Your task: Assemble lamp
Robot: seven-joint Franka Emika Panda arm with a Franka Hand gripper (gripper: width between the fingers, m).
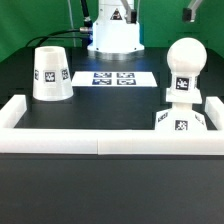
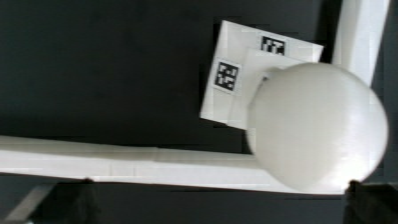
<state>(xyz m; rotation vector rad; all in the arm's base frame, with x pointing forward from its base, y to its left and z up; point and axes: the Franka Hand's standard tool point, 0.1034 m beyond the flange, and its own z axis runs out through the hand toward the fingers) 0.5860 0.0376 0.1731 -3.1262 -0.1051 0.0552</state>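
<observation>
White wall strip (image 1: pixel 100 140) in front, bulb (image 1: pixel 184 68) upright on base (image 1: pixel 184 118), shade (image 1: pixel 50 74) apart, end effector open and empty.

So the exterior view sits low at the near edge of the table, looking across it and slightly down toward the robot's base (image 1: pixel 113 35) at the far side, wide enough to catch the white wall strip (image 1: pixel 110 137) up front, the shade (image 1: pixel 50 74) and the marker board (image 1: pixel 114 78) in the middle. The wrist view is way closer, pretty much on top of the bulb (image 2: pixel 317 125), which fills a big chunk of the picture and looks soft. Both views share the bulb (image 1: pixel 184 68), the wall strip (image 2: pixel 125 160) and the black table (image 2: pixel 98 65).
</observation>
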